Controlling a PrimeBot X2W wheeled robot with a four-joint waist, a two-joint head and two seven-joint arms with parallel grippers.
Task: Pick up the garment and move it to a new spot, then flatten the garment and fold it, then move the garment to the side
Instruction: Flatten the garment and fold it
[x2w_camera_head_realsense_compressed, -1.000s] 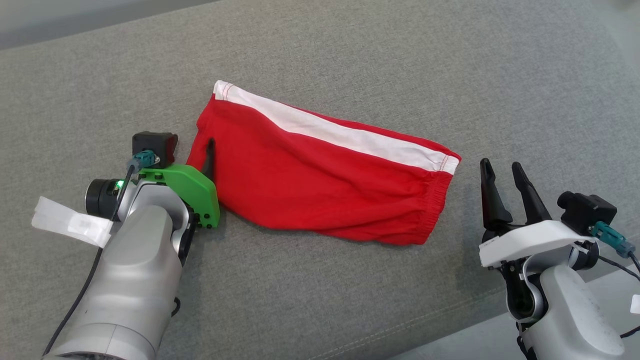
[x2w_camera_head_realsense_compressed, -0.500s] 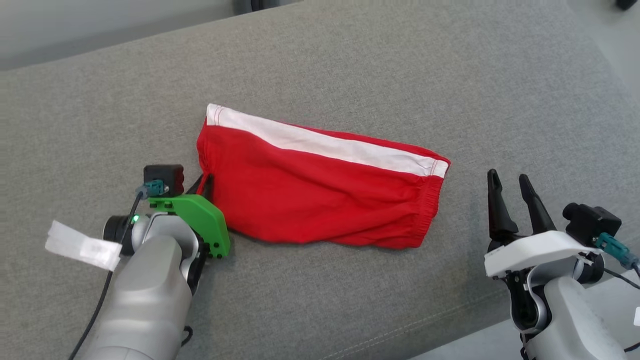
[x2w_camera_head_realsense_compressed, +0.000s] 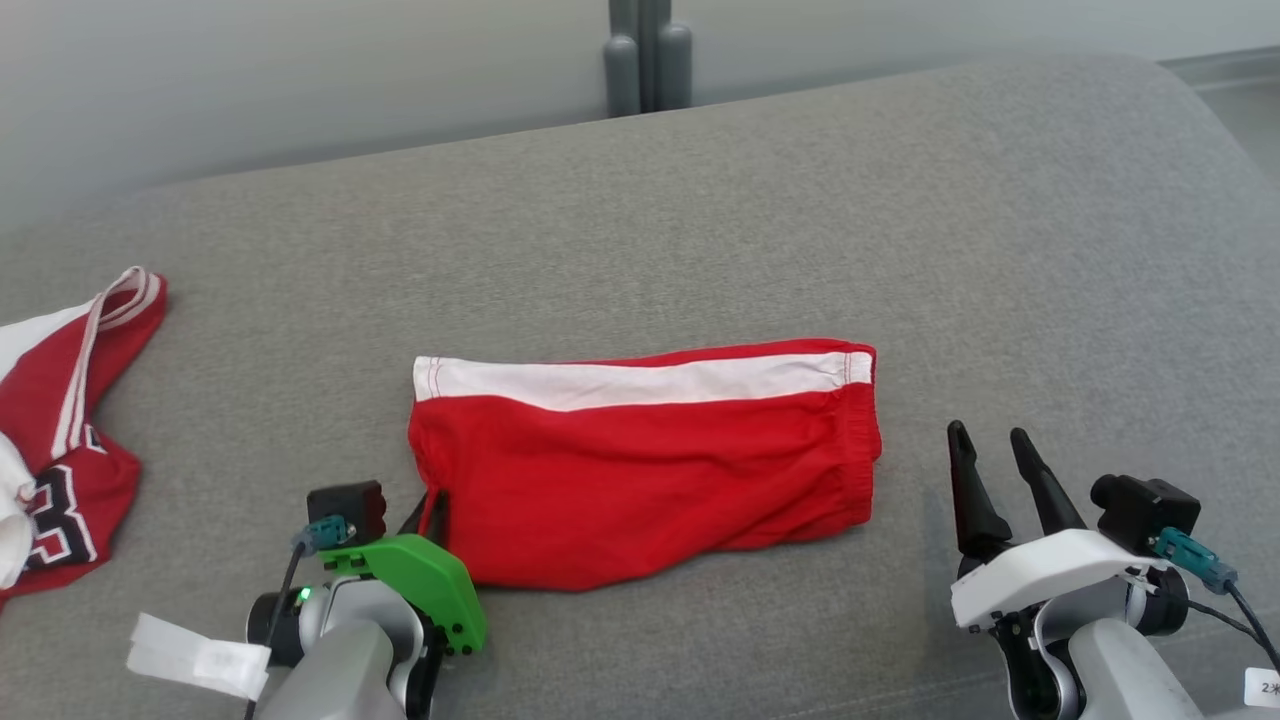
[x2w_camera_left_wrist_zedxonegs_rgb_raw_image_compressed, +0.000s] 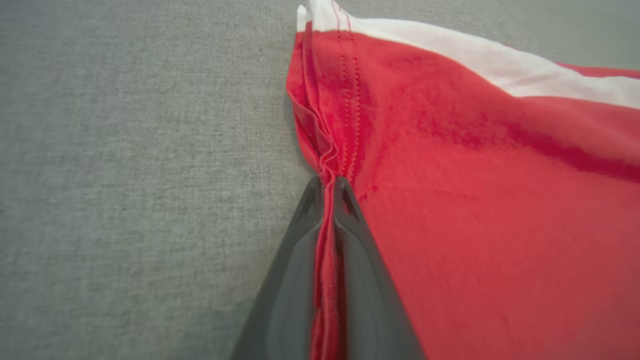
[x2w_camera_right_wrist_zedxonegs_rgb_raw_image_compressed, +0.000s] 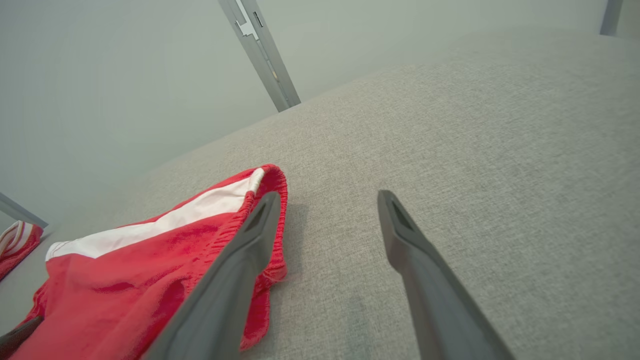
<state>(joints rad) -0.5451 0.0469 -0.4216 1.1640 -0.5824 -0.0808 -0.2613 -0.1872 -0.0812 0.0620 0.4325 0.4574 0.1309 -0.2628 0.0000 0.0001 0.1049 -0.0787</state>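
Observation:
The garment (x2w_camera_head_realsense_compressed: 640, 470) is a pair of red shorts with a white side stripe, folded flat on the grey cushion. My left gripper (x2w_camera_head_realsense_compressed: 432, 505) is shut on its lower left hem edge; the left wrist view shows the red garment (x2w_camera_left_wrist_zedxonegs_rgb_raw_image_compressed: 475, 200) pinched between my left gripper's (x2w_camera_left_wrist_zedxonegs_rgb_raw_image_compressed: 327, 181) two dark fingers, with cloth gathered into pleats above the tips. My right gripper (x2w_camera_head_realsense_compressed: 988, 442) stands open to the right of the elastic waistband, off the cloth. From the right wrist, the garment (x2w_camera_right_wrist_zedxonegs_rgb_raw_image_compressed: 150, 270) lies left of my right gripper (x2w_camera_right_wrist_zedxonegs_rgb_raw_image_compressed: 327, 197).
A red and white jersey (x2w_camera_head_realsense_compressed: 60, 430) with a black number lies at the cushion's left edge. The grey cushion (x2w_camera_head_realsense_compressed: 800, 200) stretches wide behind and right of the shorts. A grey post (x2w_camera_head_realsense_compressed: 648, 50) stands by the pale wall behind it.
My left gripper has closed on the garment's left hem. The head camera has tilted up, bringing the wall, the post and the jersey into view. The right gripper stays open.

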